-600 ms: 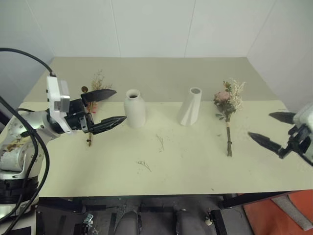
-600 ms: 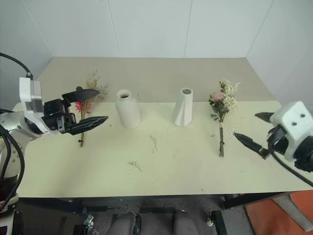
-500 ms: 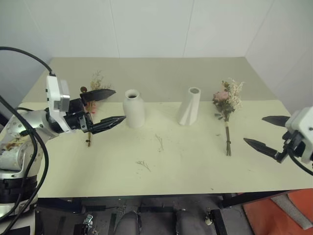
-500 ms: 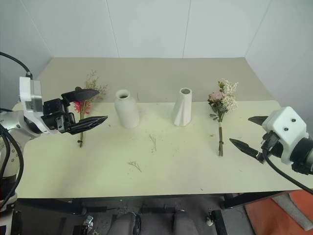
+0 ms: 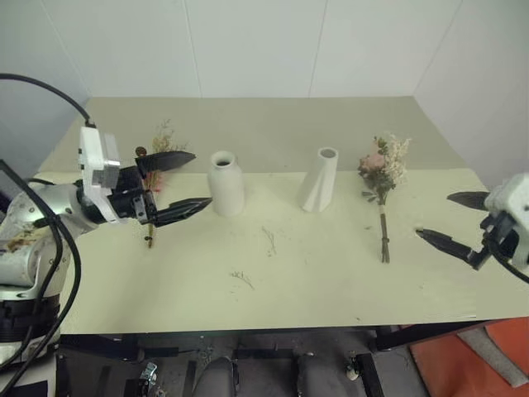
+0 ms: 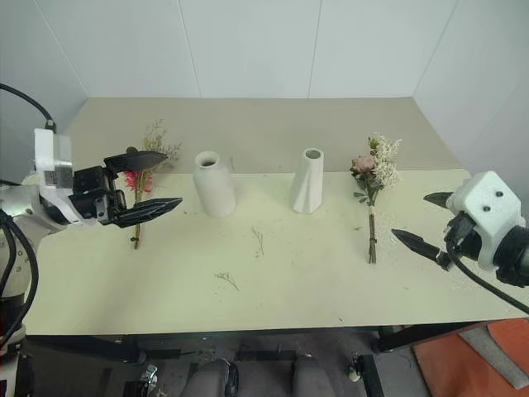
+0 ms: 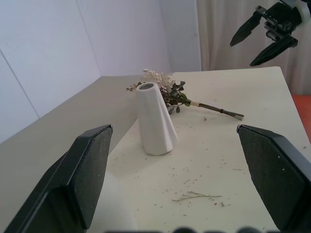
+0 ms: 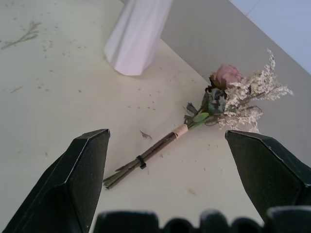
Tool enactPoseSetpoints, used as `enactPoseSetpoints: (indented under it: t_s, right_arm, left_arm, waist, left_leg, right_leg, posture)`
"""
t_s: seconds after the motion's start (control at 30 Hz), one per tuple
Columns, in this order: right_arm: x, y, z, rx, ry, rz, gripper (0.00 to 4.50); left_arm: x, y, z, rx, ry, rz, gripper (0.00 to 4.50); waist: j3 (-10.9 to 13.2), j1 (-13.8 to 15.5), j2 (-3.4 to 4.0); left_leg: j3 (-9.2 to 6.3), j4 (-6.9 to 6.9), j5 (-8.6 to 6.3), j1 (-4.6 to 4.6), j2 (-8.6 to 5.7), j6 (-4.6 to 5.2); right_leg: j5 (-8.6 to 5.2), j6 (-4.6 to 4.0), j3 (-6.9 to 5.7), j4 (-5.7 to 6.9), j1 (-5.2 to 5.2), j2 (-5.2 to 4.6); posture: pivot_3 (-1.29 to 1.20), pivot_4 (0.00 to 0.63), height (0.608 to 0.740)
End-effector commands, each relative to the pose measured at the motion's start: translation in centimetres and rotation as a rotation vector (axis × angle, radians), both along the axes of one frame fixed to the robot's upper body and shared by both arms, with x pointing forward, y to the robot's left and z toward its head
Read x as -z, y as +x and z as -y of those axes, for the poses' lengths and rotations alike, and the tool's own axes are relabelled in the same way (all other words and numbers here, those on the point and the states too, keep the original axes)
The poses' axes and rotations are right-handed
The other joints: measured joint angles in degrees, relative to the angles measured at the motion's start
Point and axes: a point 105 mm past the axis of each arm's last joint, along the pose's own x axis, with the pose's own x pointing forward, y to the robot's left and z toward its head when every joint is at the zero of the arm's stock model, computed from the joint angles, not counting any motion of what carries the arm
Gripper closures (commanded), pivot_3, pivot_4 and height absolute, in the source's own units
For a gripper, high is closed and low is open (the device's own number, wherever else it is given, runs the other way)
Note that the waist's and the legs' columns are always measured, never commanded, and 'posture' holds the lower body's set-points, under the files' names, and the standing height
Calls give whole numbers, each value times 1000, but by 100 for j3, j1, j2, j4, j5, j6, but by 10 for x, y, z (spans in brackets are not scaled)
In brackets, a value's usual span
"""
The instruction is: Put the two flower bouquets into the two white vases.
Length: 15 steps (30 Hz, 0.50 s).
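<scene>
Right gripper (image 6: pixel 430 222): shifted slightly; jaws wide, empty. Left gripper (image 5: pixel 183 183): jaws wide, empty. Rose bouquet (image 5: pixel 383 186): flat near table's right edge; stems are best pinched just below the blooms, then tipped upright toward cone vase (image 5: pixel 321 179).

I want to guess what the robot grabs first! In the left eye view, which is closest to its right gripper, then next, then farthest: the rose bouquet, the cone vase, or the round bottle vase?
1. Rose bouquet: lying flat, just left of the open right gripper.
2. Cone vase: standing mid-table, past the bouquet.
3. Round bottle vase: farthest, over by the left gripper.
</scene>
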Motion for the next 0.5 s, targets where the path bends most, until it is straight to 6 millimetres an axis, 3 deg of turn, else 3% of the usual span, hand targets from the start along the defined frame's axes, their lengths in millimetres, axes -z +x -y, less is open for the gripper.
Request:
enactPoseSetpoints:
  t_s: [0.03, 0.13, 0.3, 0.5]
  right_arm:
    - [8, 29, 9, 172, 66, -61, 0]
    - [16, 63, 14, 335, 170, -134, 0]
    - [27, 103, 5, 432, 258, -200, 0]
    - [42, 123, -6, 461, 272, -279, 0]
  left_arm:
    - [-4, 6, 21, 42, 81, 47, 29]
    - [-11, 16, 44, 76, 109, 95, 29]
    - [-13, 36, 79, 122, 122, 125, 29]
    - [-11, 43, 104, 189, 141, 132, 29]
  waist:
    - [-1, -10, -2]
    - [-2, -17, -5]
    - [-3, 1, -3]
    - [-4, 2, -2]
  left_leg:
    - [0, 0, 0, 2, 0, 0]
    - [0, 7, 2, 4, -3, -1]
    - [-4, 0, 5, -22, -6, -2]
    - [-6, 0, 3, -67, -8, 3]
  right_leg:
    - [0, -1, 0, 0, 2, 0]
    - [3, -1, 2, 0, 7, 1]
    - [5, -1, 0, -3, -21, 1]
    - [9, 6, -8, -9, -44, -5]
  posture:
    - [0, 150, 740]
    - [0, 150, 740]
    - [0, 150, 740]
    - [0, 150, 740]
